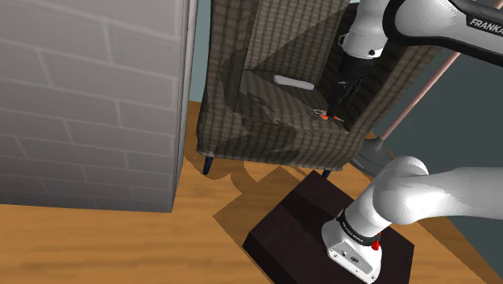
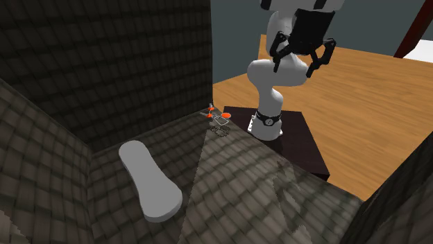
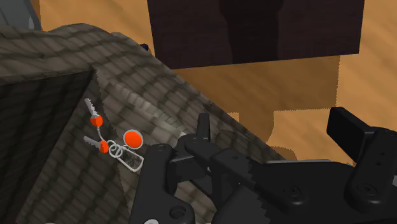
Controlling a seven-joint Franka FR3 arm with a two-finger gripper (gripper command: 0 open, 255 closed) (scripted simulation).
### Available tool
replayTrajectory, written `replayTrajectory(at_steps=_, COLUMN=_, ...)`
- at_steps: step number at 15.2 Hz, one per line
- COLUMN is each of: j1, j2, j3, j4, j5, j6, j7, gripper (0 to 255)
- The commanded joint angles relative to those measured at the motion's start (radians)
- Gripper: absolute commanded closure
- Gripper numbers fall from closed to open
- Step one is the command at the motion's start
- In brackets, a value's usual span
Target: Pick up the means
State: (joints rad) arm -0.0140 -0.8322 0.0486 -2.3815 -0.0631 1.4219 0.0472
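A small bunch of keys (image 3: 111,137) with orange heads and an orange tag on a wire ring lies near the front edge of a checked armchair seat (image 1: 266,121). The keys (image 1: 324,115) also appear in the shoulder view, and the keys (image 2: 218,116) lie at the seat's far edge in the second exterior view. My black gripper (image 2: 302,52) hangs open in the air above them, with nothing between its fingers. In the wrist view the gripper (image 3: 273,127) is off to one side of the keys, over the seat edge. A long white rounded object (image 2: 148,180) lies deeper in the seat.
The armchair's tall back and arms (image 2: 104,62) wall in the seat. A grey brick wall (image 1: 81,97) stands at the shoulder view's left. My dark stand (image 1: 298,226) sits on the wooden floor (image 1: 121,242) before the chair. A grey round base with a pinkish pole (image 1: 375,153) stands beside it.
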Motion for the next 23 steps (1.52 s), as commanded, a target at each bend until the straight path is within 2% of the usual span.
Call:
replayTrajectory(at_steps=1, j1=0.0, j2=0.0, j3=0.0, j4=0.0, j5=0.0, j6=0.0, j7=0.0, gripper=0)
replayTrajectory(at_steps=7, j1=0.0, j2=0.082, j3=-0.16, j4=0.021, j5=-0.11, j6=0.101, j7=-0.245, gripper=0)
replayTrajectory(at_steps=13, j1=0.015, j2=0.226, j3=-0.312, j4=0.1, j5=-0.172, j6=0.208, j7=-0.485, gripper=0)
replayTrajectory(at_steps=18, j1=0.043, j2=0.384, j3=-0.431, j4=0.209, j5=-0.172, j6=0.29, j7=-0.689, gripper=0)
replayTrajectory(at_steps=23, j1=0.073, j2=0.575, j3=-0.541, j4=0.356, j5=-0.111, j6=0.351, j7=-0.908, gripper=0)
